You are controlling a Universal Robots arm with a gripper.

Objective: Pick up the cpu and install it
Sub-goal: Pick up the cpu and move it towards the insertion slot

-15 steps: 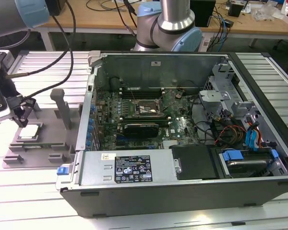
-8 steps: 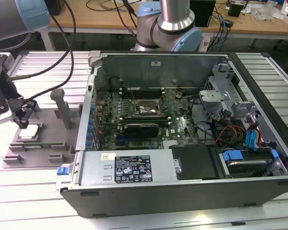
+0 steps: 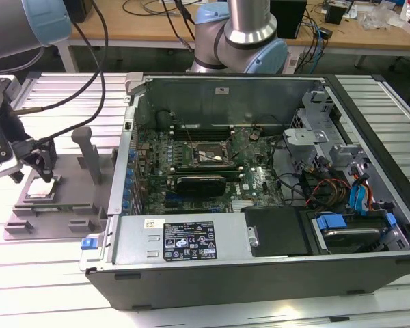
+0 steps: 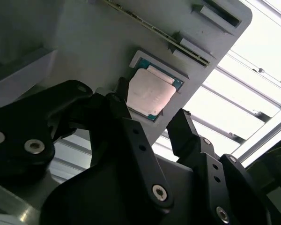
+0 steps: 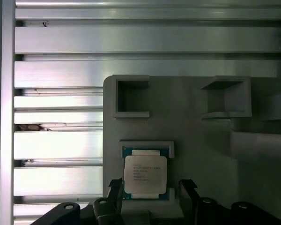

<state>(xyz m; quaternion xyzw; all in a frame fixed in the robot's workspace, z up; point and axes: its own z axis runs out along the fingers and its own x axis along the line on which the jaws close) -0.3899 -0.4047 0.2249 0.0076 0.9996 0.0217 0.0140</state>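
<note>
Claw (image 5: 151,191) spread open astride the cpu (image 5: 145,174), which sits squared in its grey fixture (image 5: 201,154) pocket, apparently ready for gripping.

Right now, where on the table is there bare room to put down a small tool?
The slatted table is bare on the camera's side of the grey fixture, at the exterior view's left of the computer case. Crowded: around the cpu, under the open gripper, and inside the case.

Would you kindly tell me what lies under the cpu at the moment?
The cpu sits in a square recess of the grey fixture plate. The recess floor beneath it is covered, so unseen.
</note>
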